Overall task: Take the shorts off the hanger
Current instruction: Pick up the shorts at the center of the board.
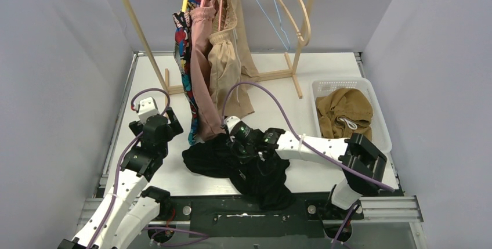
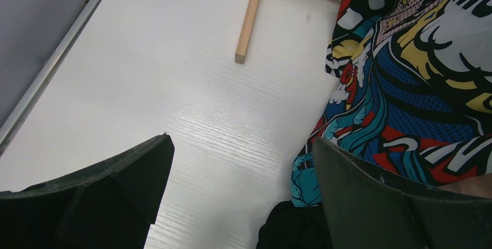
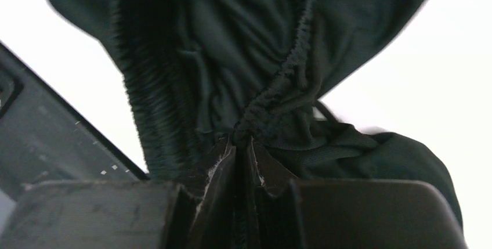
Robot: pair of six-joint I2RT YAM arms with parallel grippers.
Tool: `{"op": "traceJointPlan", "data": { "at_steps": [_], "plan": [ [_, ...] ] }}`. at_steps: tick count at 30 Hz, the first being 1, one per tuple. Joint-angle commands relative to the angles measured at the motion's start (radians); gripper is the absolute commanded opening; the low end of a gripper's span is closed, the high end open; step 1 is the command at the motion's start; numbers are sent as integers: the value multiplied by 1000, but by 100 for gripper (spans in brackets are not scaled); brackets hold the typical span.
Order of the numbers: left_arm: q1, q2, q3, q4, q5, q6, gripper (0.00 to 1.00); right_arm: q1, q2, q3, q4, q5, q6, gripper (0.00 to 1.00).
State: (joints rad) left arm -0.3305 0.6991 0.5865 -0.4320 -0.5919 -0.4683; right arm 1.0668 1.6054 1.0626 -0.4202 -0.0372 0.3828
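Observation:
The black shorts (image 1: 255, 173) lie heaped on the table near the front edge. My right gripper (image 1: 235, 139) is shut on their gathered waistband (image 3: 278, 95). The comic-print shorts (image 1: 184, 57), dusty pink shorts (image 1: 203, 46) and beige shorts (image 1: 227, 57) hang from hangers on the wooden rack (image 1: 134, 22). The tan-brown shorts (image 1: 343, 112) lie in the white basket (image 1: 377, 118). My left gripper (image 1: 167, 122) is open and empty, just left of the comic-print shorts (image 2: 418, 75); a bit of the black cloth (image 2: 290, 226) shows below them.
Empty wire and wooden hangers (image 1: 290, 11) hang at the right of the rack. The rack's wooden foot (image 2: 249, 20) lies on the white table ahead of my left gripper. Grey walls close in both sides.

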Motion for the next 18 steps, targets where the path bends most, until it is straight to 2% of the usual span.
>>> {"op": "traceJointPlan", "data": {
  "at_steps": [1,5,6,7,8,13,14,15,16,18],
  "plan": [
    [5,-12,47,36,9,0,91,77,-51,49,53,-48,-58,10],
    [5,-12,47,36,12,0,91,114,-26,51,48,-56,-55,28],
    [5,-11,47,36,13,0,91,120,-12,59,39,-56,-53,34],
    [5,-12,46,36,13,0,91,127,5,70,25,-52,-51,45],
    [5,-13,47,35,14,1,91,138,22,80,14,-38,-50,52],
    [5,-20,46,33,11,-1,91,181,80,125,-19,16,-58,79],
    [5,-22,46,33,10,-1,91,191,89,131,-19,22,-64,80],
    [5,-23,45,33,10,0,91,201,97,137,-19,36,-67,87],
    [5,-23,45,33,10,-1,91,212,110,142,-23,76,-67,89],
    [5,-25,47,32,9,-1,91,235,132,153,-35,157,-68,90]
  ]
}}
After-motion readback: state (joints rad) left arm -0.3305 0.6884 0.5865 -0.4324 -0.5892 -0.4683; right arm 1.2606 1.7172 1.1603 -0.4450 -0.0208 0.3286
